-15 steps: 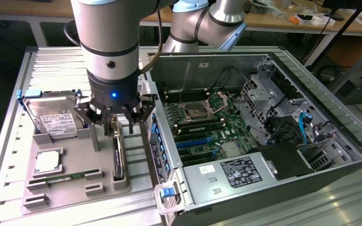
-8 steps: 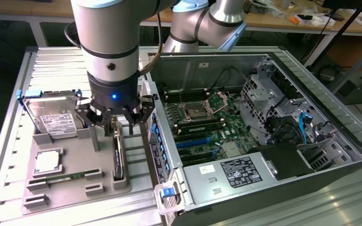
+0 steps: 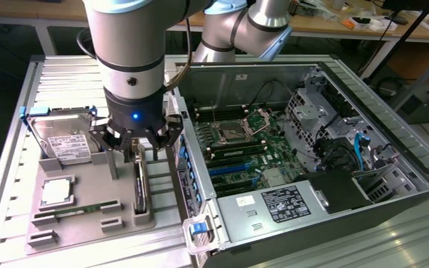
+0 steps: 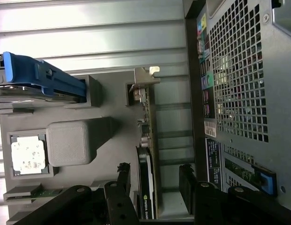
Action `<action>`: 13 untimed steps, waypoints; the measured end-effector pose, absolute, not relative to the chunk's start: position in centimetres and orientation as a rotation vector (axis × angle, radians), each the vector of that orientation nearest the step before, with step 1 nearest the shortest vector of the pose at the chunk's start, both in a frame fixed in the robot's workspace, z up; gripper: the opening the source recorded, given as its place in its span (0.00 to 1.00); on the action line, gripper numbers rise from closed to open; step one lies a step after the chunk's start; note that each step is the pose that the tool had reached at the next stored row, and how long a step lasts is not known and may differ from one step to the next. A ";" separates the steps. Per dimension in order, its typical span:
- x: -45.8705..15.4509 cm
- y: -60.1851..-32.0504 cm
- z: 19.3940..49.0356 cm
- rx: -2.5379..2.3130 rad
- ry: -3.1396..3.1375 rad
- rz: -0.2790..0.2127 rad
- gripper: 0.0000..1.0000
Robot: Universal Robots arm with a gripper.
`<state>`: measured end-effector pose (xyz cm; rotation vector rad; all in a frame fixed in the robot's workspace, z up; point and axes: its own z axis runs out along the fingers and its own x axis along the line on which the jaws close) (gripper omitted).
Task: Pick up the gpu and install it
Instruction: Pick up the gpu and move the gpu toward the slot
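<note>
One gpu [image 3: 140,187] stands on edge, lengthwise beside the case [image 3: 237,70]; gripper [image 3: 138,152] spread open astride it.

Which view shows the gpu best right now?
Wrist view: the gpu stands on edge, bracket end visible, inside the open gripper. The exterior view shows it upright in its tray, far end under the gripper.

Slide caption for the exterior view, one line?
Open gripper poised over the gpu standing on edge in the grey fixture tray, beside the opened PC case.
</note>
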<state>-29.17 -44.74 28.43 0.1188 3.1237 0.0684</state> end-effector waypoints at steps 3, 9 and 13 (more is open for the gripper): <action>-29.2 -44.7 28.4 0.119 3.124 0.068 0.54; -29.2 -44.7 28.3 0.119 3.124 0.069 0.54; -29.2 -44.7 28.2 0.119 3.124 0.069 0.54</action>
